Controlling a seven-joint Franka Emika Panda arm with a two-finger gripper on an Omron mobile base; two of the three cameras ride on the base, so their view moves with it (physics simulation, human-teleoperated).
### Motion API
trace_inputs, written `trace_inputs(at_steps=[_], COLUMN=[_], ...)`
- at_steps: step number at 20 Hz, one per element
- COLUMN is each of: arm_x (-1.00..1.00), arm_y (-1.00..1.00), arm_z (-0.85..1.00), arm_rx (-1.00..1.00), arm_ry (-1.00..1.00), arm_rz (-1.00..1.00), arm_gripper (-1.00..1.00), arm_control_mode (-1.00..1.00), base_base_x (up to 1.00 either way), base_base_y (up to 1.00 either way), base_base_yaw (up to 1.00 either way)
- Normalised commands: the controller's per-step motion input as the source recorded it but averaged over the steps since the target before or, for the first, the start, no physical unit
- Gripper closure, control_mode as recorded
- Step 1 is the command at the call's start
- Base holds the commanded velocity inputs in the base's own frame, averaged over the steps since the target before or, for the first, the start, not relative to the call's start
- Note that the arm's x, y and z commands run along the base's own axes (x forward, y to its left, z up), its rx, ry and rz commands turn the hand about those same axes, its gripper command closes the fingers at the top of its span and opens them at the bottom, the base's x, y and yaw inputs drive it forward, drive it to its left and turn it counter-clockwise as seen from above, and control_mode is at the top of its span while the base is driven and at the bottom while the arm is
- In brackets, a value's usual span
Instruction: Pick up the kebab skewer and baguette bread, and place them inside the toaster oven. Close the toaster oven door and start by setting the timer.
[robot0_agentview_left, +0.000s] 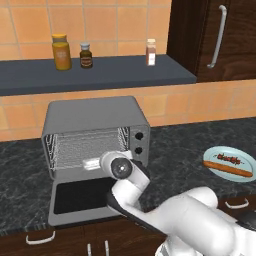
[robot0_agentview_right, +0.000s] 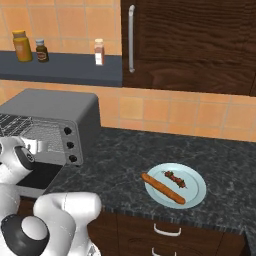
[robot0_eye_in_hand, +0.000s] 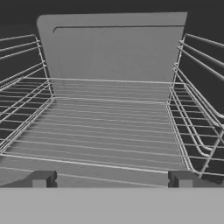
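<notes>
My pincer (robot0_eye_in_hand: 112, 179) stands wide open and holds nothing; its two dark tips sit far apart at the mouth of the toaster oven (robot0_agentview_left: 95, 117), facing straight into the cavity. In the hand view the wire rack (robot0_eye_in_hand: 105, 131) stretches ahead of me, level, with wire guides climbing both side walls and the plain grey back wall behind it. Nothing lies on the rack.

From the left base view my arm reaches up from the lower right, and my hand hangs just in front of the oven's opening, above the toaster oven door (robot0_agentview_left: 82, 197). The door is folded down flat, its dark glass pane facing up. The column of black knobs (robot0_agentview_left: 139, 142) runs down the oven's right side, just beside my wrist.

The oven stands on the dark speckled bench (robot0_agentview_right: 150, 145). Well apart from it, off to the right, a pale blue plate (robot0_agentview_right: 197, 192) rests on the bench. The baguette bread (robot0_agentview_right: 162, 188) lies across that plate, and the kebab skewer (robot0_agentview_right: 175, 179) lies just beside it on the same plate, on the side farther from me.

Above the oven, a grey shelf (robot0_agentview_left: 100, 72) carries a yellow jar (robot0_agentview_left: 61, 52), a small dark bottle (robot0_agentview_left: 86, 55) and a pale shaker (robot0_agentview_left: 151, 52). A dark wood cabinet (robot0_agentview_right: 200, 45) with a long handle is to their right.
</notes>
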Motion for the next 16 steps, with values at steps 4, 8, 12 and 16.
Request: trace_inputs(at_steps=[4,8,12,16], arm_x=[-0.54,-0.54,-0.34,-0.22], arm_y=[0.0,0.0,-0.02,-0.21], arm_z=[-0.5,-0.36,0.13,0.75], arm_rx=[0.0,0.0,0.0,0.01], arm_ry=[0.07,0.06,0.0,0.0], arm_rz=[0.0,0.0,0.0,0.0], arm_gripper=[-1.0,-1.0,-1.0,-1.0], arm_control_mode=[-1.0,-1.0,-1.0,-1.0], base_base_x=[0.0,0.0,0.0,0.0], base_base_y=[0.0,0.0,0.0,0.0], base_base_yaw=[0.0,0.0,0.0,0.0])
